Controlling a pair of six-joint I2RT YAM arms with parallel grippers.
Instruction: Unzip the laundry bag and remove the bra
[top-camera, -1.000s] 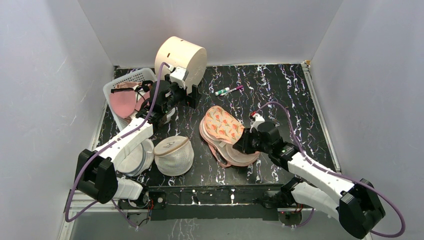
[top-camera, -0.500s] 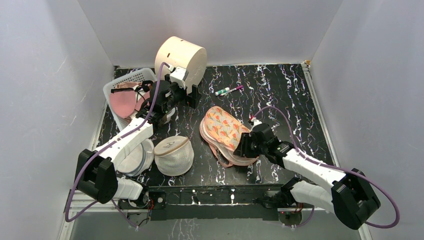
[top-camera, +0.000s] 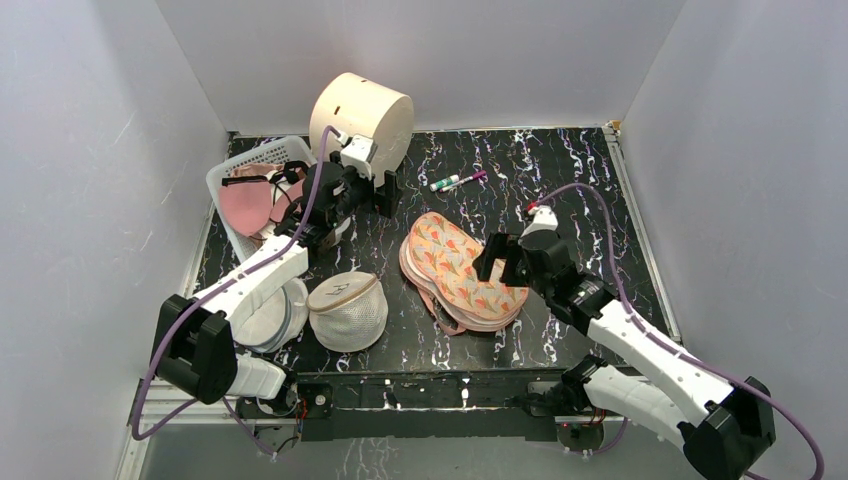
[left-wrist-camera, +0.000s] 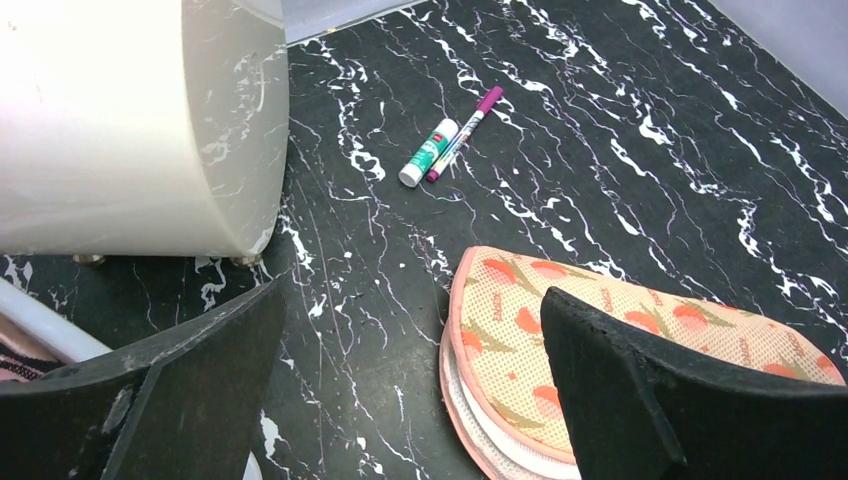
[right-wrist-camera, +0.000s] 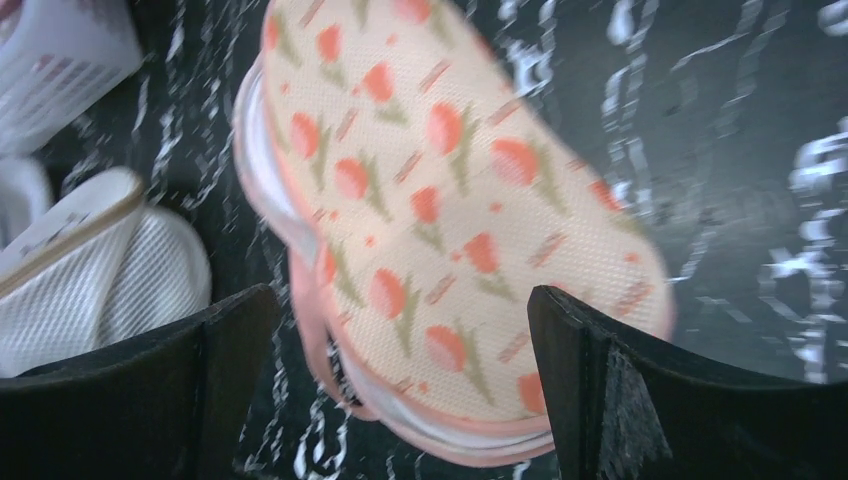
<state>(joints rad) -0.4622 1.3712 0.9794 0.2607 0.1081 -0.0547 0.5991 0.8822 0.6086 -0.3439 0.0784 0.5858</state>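
The laundry bag (top-camera: 458, 268) lies flat in the middle of the table, its tulip-print cover over the pale lining, which shows along the pink edge (left-wrist-camera: 505, 345) (right-wrist-camera: 440, 220). My right gripper (top-camera: 497, 262) hovers open just above the bag's near right end, nothing between its fingers (right-wrist-camera: 640, 390). My left gripper (top-camera: 372, 200) hangs open over bare table left of the bag's far end, its fingers (left-wrist-camera: 170, 390) empty. The pink bra (top-camera: 245, 205) with black straps lies in the white basket (top-camera: 262, 156) at the far left.
A cream cylinder (top-camera: 362, 118) stands at the back beside the basket. Two markers (top-camera: 455, 181) lie behind the bag. Two white mesh dome bags (top-camera: 347, 308) (top-camera: 270, 318) sit near the left arm. Grey walls close in three sides.
My right gripper has opened and let go of the bag's cover, which now lies flat over the lining. The right arm has risen and drawn back to the right. The left arm has stayed put.
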